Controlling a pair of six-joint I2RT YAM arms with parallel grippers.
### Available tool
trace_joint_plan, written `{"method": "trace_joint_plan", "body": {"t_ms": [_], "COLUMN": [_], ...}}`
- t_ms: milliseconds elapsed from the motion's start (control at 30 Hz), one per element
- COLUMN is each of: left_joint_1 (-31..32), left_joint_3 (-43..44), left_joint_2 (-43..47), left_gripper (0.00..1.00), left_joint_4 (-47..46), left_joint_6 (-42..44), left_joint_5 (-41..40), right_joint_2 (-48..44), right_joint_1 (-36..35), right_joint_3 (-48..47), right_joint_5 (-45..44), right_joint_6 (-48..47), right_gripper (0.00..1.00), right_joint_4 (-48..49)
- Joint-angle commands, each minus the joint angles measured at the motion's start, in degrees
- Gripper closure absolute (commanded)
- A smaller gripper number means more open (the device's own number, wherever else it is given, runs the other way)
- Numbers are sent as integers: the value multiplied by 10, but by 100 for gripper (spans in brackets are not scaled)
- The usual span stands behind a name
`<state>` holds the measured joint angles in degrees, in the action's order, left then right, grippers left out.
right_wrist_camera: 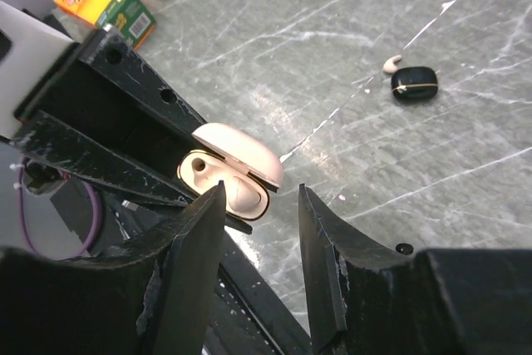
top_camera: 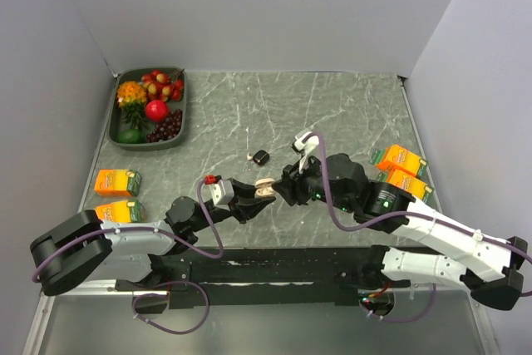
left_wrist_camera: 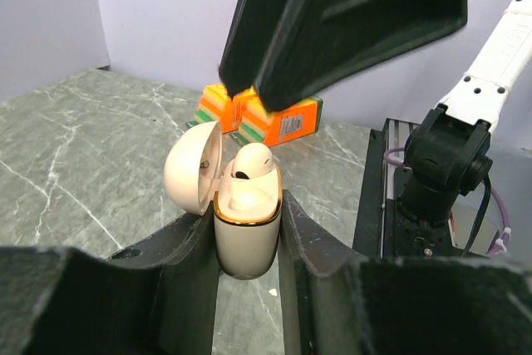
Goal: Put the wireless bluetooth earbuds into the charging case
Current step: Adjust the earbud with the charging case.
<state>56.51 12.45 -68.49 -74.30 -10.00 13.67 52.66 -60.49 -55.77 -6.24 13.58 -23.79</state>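
Right gripper point(right_wrist_camera: 260, 197): the jaws are being held apart with nothing between them, and the fingertips are being pointed down at the open case just below.
Left gripper point(left_wrist_camera: 248, 234): both fingers are being pressed against the sides of the charging case point(left_wrist_camera: 245, 247), which is being held upright above the table point(right_wrist_camera: 332, 39).
Lid point(left_wrist_camera: 191, 168): it is being shown swung open to one side, clear of the wells.
Seated earbud point(left_wrist_camera: 250, 164): a cream earbud is being carried in one well, its head standing proud of the gold rim. It is judged to be not quite home.
Empty well point(right_wrist_camera: 199, 169): the second socket is being shown vacant.
Loose earbud point(right_wrist_camera: 391, 63): the other cream piece is lying on the table, just beside a black pebble-shaped case point(right_wrist_camera: 414, 83) and well apart from both grippers.
Step in hand: the first earbud is judged to be placed, so the second is being called for next.
Technique: the right gripper is best lifted straight up, so that the lid is not being knocked. The loose earbud is best pinched across its head, leaving the stem free to be guided into the vacant socket.
Support: the case is best being held level and steady throughout.
Risk: the black case is lying close by and could be nudged or grasped by mistake.
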Motion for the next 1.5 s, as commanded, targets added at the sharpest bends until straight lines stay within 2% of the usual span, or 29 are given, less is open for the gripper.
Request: {"method": "trace_joint_plan", "body": {"t_ms": [0,333,567,1067,1200,1333,1433,1467], "left_joint_1": [3,4,3,3,3,4,9,9], "left_joint_3": [-1,-1,-8,-7,-8,-21,-41,-54], "left_joint_2": [-2,-1,9,25,28,48,83,92], "left_gripper": [99,99,99,99,99,99,99,99], "left_joint_4": [-313,-315,-307,-286,-283,-269,-244,-240], "left_joint_6": [-7,-9,-2,10,12,21,34,36], "left_joint_5": [9,12,0,-11,-16,-36,-71,-80], "right_joint_2": [-26,0,-8,23,14,-20,-37,-35], "right_joint_1": [-5,-4,-5,-14,-15,-2,57,96], "right_joint_3": [-29,-23,-16,-6,-5,7,26,29], "right_joint_5": [-29,-2,-4,50,16,-81,-110,-116], "right_joint_6": [-8,-11,-15,-11,-5,19,33,36], "right_gripper": [55,76,77,83,83,71,64,62], "right_joint_4": [4,16,23,30,30,42,73,80]}}
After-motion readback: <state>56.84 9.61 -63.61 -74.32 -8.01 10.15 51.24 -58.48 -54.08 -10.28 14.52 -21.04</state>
